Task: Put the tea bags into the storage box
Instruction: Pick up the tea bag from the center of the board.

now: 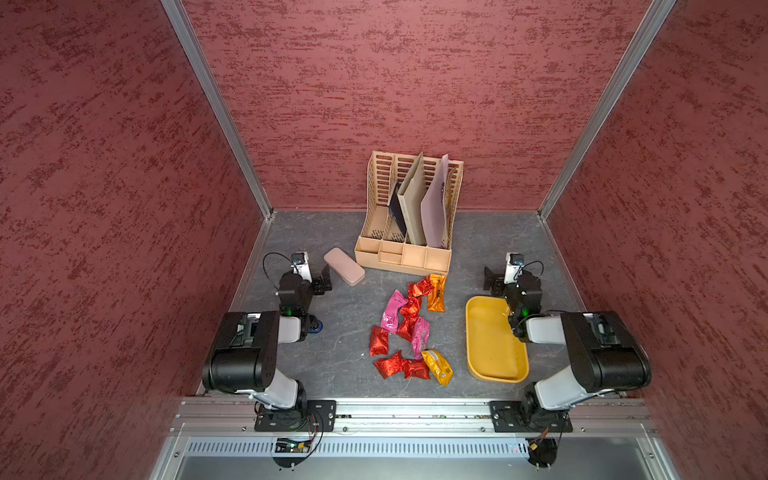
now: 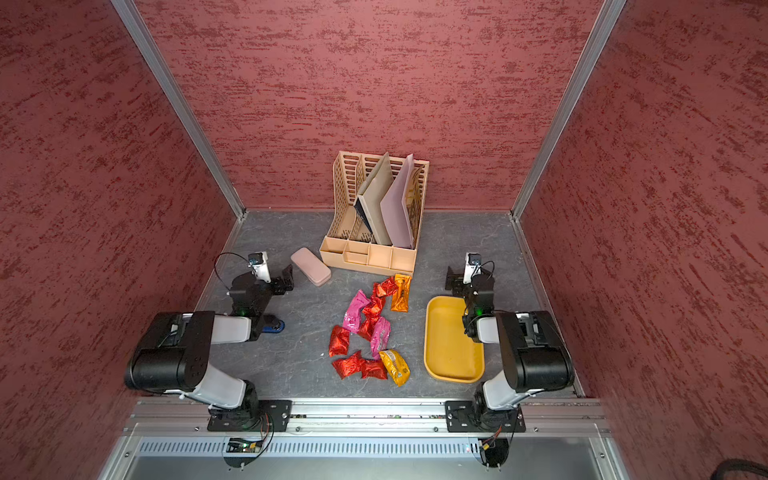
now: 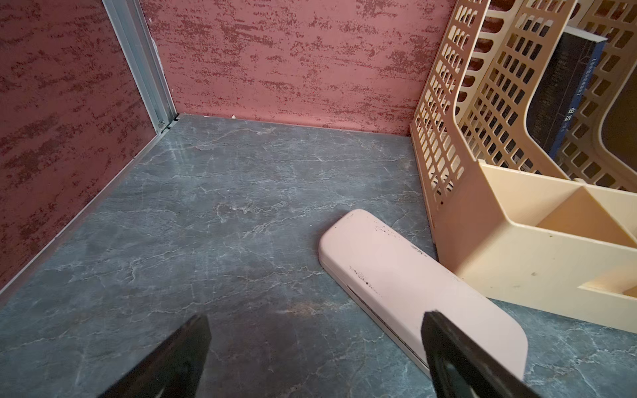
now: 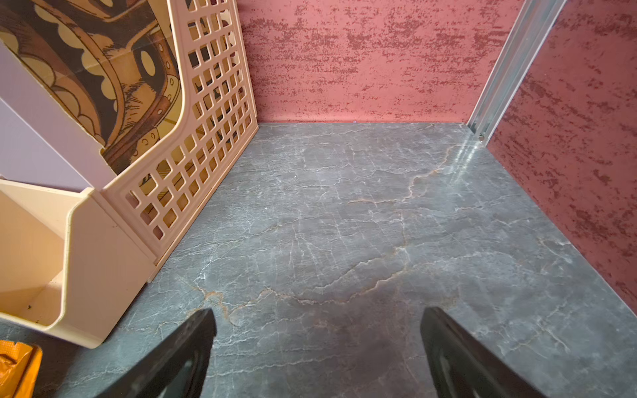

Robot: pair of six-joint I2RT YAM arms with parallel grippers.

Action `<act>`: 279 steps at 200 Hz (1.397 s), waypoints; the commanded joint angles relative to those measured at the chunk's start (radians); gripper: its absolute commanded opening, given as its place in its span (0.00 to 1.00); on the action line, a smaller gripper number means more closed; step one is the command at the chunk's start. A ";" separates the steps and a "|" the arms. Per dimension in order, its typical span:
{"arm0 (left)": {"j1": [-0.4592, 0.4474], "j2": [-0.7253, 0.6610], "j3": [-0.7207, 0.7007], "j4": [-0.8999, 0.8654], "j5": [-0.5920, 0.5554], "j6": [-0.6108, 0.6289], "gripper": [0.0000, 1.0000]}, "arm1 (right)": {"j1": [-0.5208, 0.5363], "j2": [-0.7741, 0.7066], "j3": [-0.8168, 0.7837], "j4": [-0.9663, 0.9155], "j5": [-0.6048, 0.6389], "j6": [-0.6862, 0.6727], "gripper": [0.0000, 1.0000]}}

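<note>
Far left: left fingers point(image 3: 179, 358), spread wide, gripping nothing, low over bare grey tabletop point(image 3: 206, 206). Same fingers in a top view point(image 1: 325, 281), pointing toward the back wall.

Just beside them: pink case point(image 3: 396, 275), flat on the tabletop; in the left wrist view one fingertip overlapping its near end, contact impossible to judge.

Next along: beige organiser point(image 1: 424, 262), upright against the back wall, books and folders in its slots.

Centre, in both top views: tea bags point(image 1: 390, 316) point(image 2: 355, 316), about ten, red, pink and orange, in a loose straggling line from the organiser's front corner down toward the robot's base. All on the tabletop, outside the box. Well apart from the left fingers; between the two arms.

Right of the bags: yellow box point(image 1: 494, 345) point(image 2: 451, 345), flat on the tabletop, its far right corner under the right arm.

Far right: right fingers point(image 4: 179, 358), spread as wide, gripping nothing, over bare tabletop, just beyond the box's far end point(image 1: 492, 282). Nearest bag, an orange one point(image 4: 13, 365), off to their left by the organiser's corner, not touching.
</note>
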 commanded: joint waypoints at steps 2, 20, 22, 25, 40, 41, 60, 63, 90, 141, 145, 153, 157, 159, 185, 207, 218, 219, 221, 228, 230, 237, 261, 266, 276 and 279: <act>-0.004 -0.003 0.005 0.025 -0.010 0.010 1.00 | -0.005 -0.004 0.010 0.016 -0.018 0.001 0.98; -0.006 -0.003 0.004 0.025 -0.010 0.010 1.00 | -0.005 -0.003 0.009 0.016 -0.018 0.000 0.99; -0.006 -0.003 0.005 0.026 -0.009 0.010 1.00 | -0.005 -0.003 0.009 0.016 -0.018 0.000 0.99; -0.006 -0.003 0.005 0.026 -0.010 0.010 1.00 | -0.005 -0.003 0.009 0.017 -0.017 0.001 0.98; -0.004 -0.003 0.004 0.025 -0.007 0.010 1.00 | -0.005 -0.003 0.010 0.016 -0.018 0.000 0.98; -0.004 -0.003 0.004 0.025 -0.007 0.009 1.00 | -0.005 -0.003 0.009 0.017 -0.018 0.000 0.98; -0.003 -0.003 0.006 0.024 -0.006 0.008 1.00 | -0.005 -0.003 0.009 0.016 -0.018 0.001 0.99; -0.003 -0.004 0.007 0.023 -0.007 0.009 1.00 | -0.005 -0.004 0.009 0.017 -0.017 0.001 0.99; -0.007 -0.004 0.003 0.029 -0.015 0.012 1.00 | -0.009 -0.011 0.013 0.004 -0.014 0.006 0.98; -0.099 -0.272 0.205 -0.545 -0.176 -0.025 1.00 | -0.005 -0.303 0.338 -0.736 0.273 0.275 0.98; -0.102 -0.287 0.238 -0.613 -0.184 -0.061 1.00 | -0.007 -0.311 0.371 -0.801 0.286 0.335 0.98; -0.109 -0.307 0.308 -0.750 -0.205 -0.150 1.00 | -0.006 -0.321 0.435 -0.932 0.279 0.434 0.99; -0.114 -0.311 0.344 -0.817 -0.211 -0.197 1.00 | -0.009 -0.322 0.464 -0.984 0.245 0.452 0.99; -0.114 -0.313 0.362 -0.850 -0.211 -0.220 1.00 | -0.008 -0.323 0.477 -1.005 0.219 0.453 0.98; -0.180 -0.291 0.548 -1.173 -0.208 -0.399 1.00 | 0.003 -0.325 0.606 -1.250 -0.064 0.462 0.93; -0.320 -0.238 0.685 -1.421 -0.317 -0.479 1.00 | 0.074 -0.376 0.598 -1.405 -0.026 0.510 0.85; -0.386 -0.210 0.739 -1.535 -0.352 -0.528 1.00 | 0.117 -0.414 0.557 -1.446 -0.026 0.538 0.82; -0.392 -0.208 0.744 -1.546 -0.353 -0.533 1.00 | 0.121 -0.418 0.555 -1.449 -0.027 0.541 0.81; -0.401 -0.203 0.750 -1.565 -0.357 -0.546 1.00 | 0.130 -0.423 0.547 -1.457 -0.030 0.548 0.81; -0.427 -0.189 0.767 -1.623 -0.353 -0.590 1.00 | 0.162 -0.439 0.523 -1.479 -0.046 0.565 0.78; -0.432 -0.186 0.772 -1.639 -0.349 -0.606 1.00 | 0.173 -0.445 0.516 -1.483 -0.050 0.570 0.78; -0.448 -0.177 0.777 -1.679 -0.325 -0.654 1.00 | 0.213 -0.455 0.498 -1.500 -0.064 0.591 0.76; -0.498 -0.173 0.748 -1.711 -0.249 -0.760 1.00 | 0.381 -0.461 0.469 -1.527 -0.063 0.687 0.69; -0.511 -0.174 0.737 -1.701 -0.242 -0.774 1.00 | 0.411 -0.457 0.464 -1.516 -0.055 0.707 0.67; -0.529 -0.172 0.712 -1.674 -0.222 -0.791 1.00 | 0.469 -0.442 0.454 -1.482 -0.047 0.735 0.61; -0.534 -0.170 0.706 -1.666 -0.214 -0.794 1.00 | 0.483 -0.436 0.453 -1.469 -0.044 0.740 0.59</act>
